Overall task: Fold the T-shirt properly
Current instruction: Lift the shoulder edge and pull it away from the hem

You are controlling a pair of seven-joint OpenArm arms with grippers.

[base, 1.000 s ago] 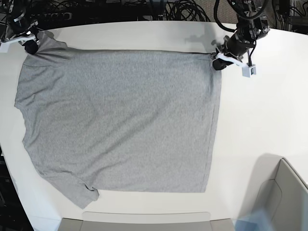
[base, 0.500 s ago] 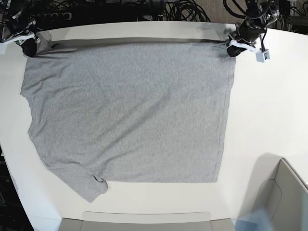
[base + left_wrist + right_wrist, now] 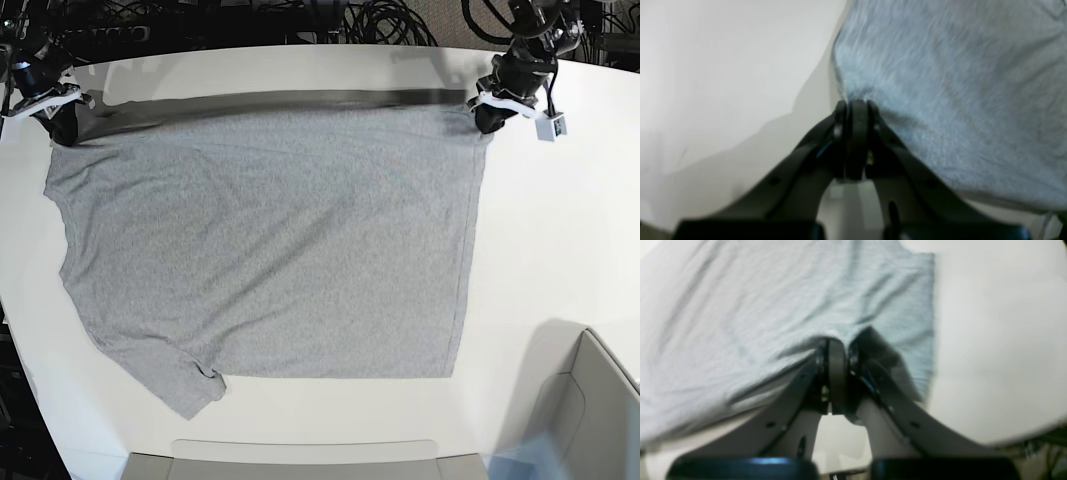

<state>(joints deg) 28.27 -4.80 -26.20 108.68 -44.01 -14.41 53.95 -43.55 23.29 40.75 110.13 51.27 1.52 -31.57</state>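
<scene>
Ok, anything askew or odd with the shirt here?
Mostly fine: the T-shirt lies flat, its far edge held up by the left hand and right hand. Only the near sleeve is bunched, its corner crumpled.

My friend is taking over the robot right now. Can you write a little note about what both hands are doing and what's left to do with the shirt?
Left hand: shut on the far corner of the T-shirt, on the base view's right.
Right hand: shut on the other far corner, on that view's left.
T-shirt: spread out on the white table, plain grey side up, far edge lifted a bit between the two hands, one sleeve sticking out near the front left.
Done: the shirt is opened out and held.
Left: no fold made yet, so all the folding.
</scene>
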